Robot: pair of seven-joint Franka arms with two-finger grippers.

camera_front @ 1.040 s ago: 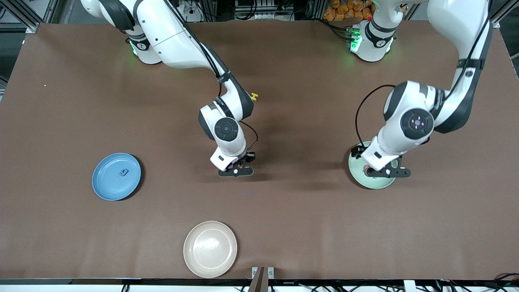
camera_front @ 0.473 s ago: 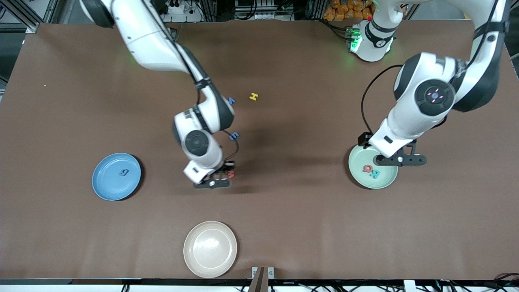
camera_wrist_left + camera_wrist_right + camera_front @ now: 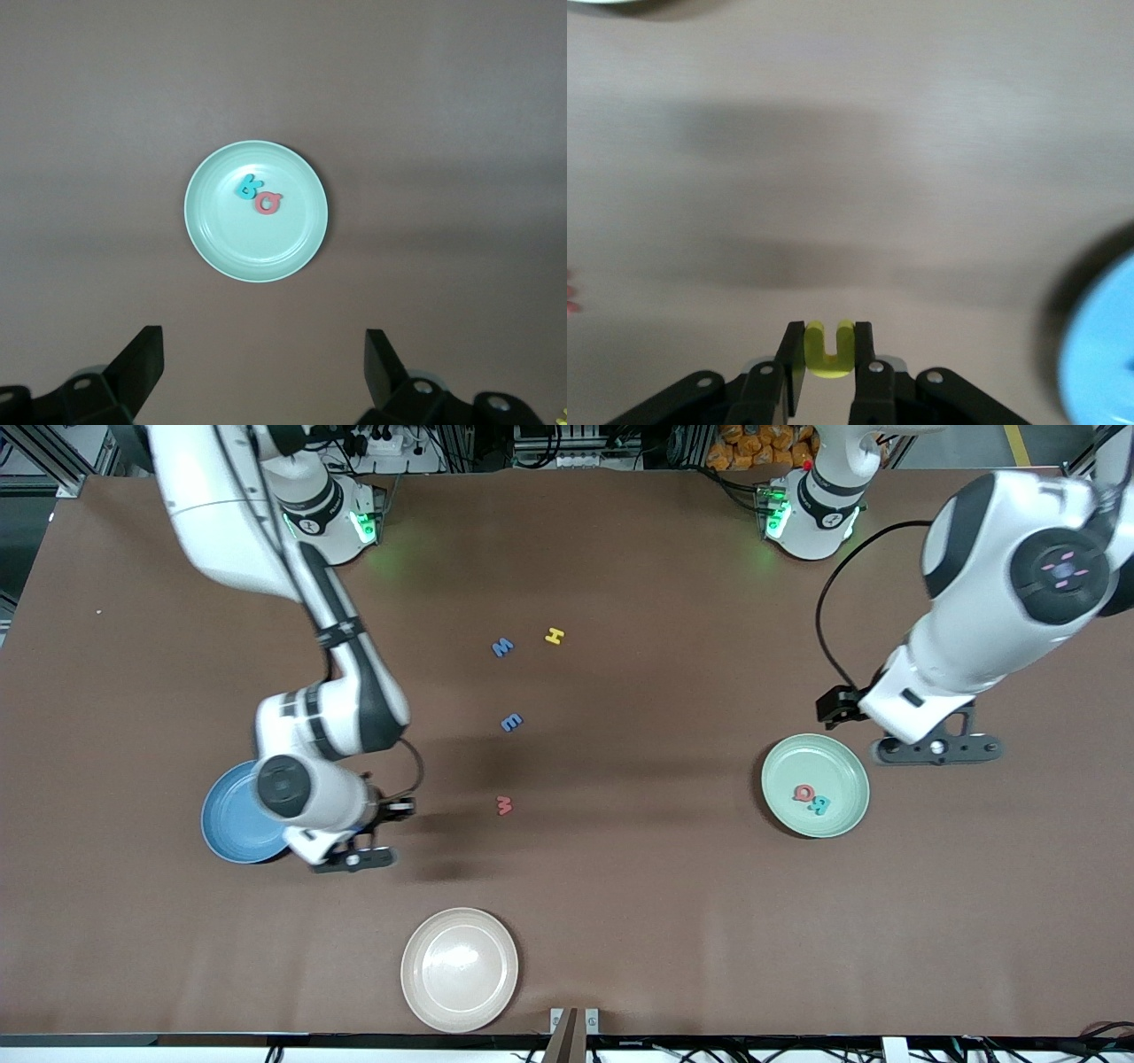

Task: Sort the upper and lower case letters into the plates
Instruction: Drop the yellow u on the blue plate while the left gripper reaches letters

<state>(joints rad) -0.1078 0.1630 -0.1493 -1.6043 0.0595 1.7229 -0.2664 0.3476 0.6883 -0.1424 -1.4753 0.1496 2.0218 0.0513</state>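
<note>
A round cream plate [image 3: 459,968] sits nearest on the brown worktop [image 3: 620,903]. At its ten o'clock, the right gripper [image 3: 353,858] pinches a small yellow letter u [image 3: 829,349] beside the sky-blue plate [image 3: 232,824]. Loose toy letters [image 3: 511,722] lie mid-table. The left gripper [image 3: 936,750], spread wide, hovers at one o'clock of the mint-green plate [image 3: 814,786] holding two letters [image 3: 811,798].

surface: brown table [image 3: 673,957] | lighting: soft shadows | top edge: metal frame [image 3: 53,460], cables [image 3: 567,438]

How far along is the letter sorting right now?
Done: a red-pink Q and teal R lie in the pale mint green plate. In hand: the right gripper, beside the sky blue plate, is shut on a yellow u-shaped letter. Left: four loose letters, yellow H, blue, blue, red-pink. Left gripper waits open.
</note>
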